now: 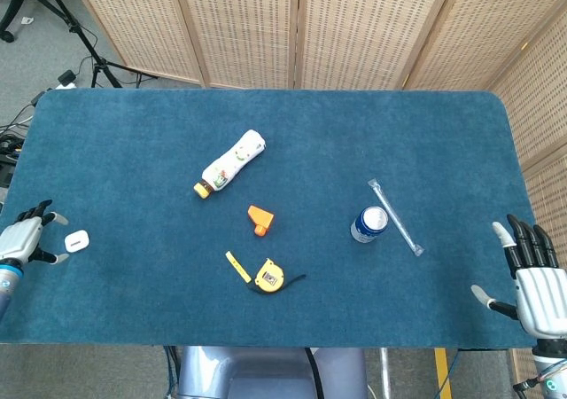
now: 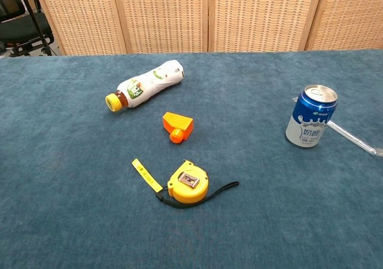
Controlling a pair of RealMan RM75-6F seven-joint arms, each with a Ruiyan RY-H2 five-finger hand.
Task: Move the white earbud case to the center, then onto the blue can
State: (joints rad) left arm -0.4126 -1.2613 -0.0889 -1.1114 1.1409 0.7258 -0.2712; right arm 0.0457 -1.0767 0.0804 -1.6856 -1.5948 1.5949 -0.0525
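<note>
The white earbud case (image 1: 77, 239) lies on the blue cloth near the table's left edge, seen only in the head view. My left hand (image 1: 25, 239) is just left of it, fingers apart around nothing, its fingertips a short gap from the case. The blue can (image 1: 368, 224) (image 2: 310, 116) stands upright right of center. My right hand (image 1: 534, 279) rests open at the table's right front corner, far from the can. Neither hand shows in the chest view.
A white drink bottle (image 1: 232, 163) (image 2: 147, 85) lies on its side behind center. An orange block (image 1: 260, 219) (image 2: 178, 126) and a yellow tape measure (image 1: 268, 277) (image 2: 188, 183) sit near the middle. A wrapped straw (image 1: 395, 217) (image 2: 356, 138) lies right of the can.
</note>
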